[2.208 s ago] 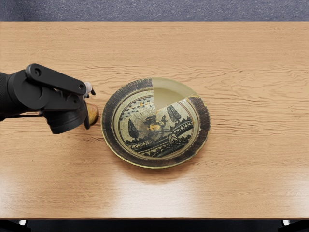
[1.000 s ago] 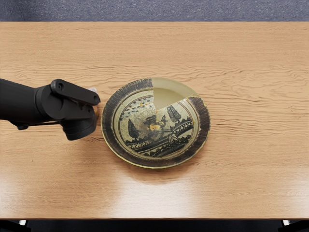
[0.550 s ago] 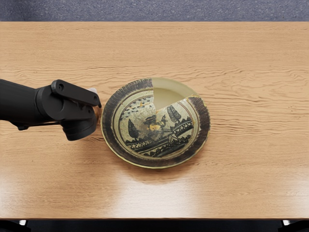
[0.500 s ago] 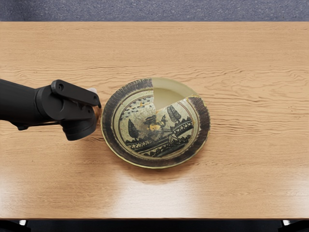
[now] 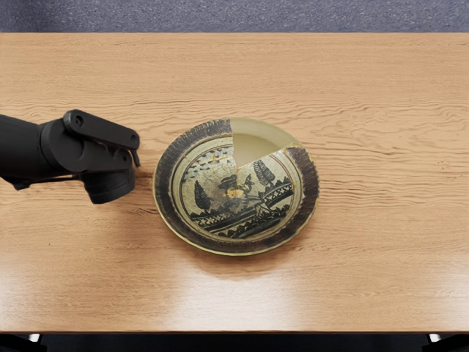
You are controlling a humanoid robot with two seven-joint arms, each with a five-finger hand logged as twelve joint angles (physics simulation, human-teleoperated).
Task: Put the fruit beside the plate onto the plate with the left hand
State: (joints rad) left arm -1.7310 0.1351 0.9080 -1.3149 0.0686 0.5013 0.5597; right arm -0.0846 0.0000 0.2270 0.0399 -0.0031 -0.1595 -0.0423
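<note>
The wooden table (image 5: 366,88) carries a wide painted plate (image 5: 163,192) at its middle, and no fruit lies on it. The left hand (image 5: 102,158), a dark bulk on an arm from the left edge, hangs just left of the plate's rim. The fruit is out of sight, presumably under or inside that hand. Whether the fingers grip it I cannot tell. The plate lies directly to the right.
</note>
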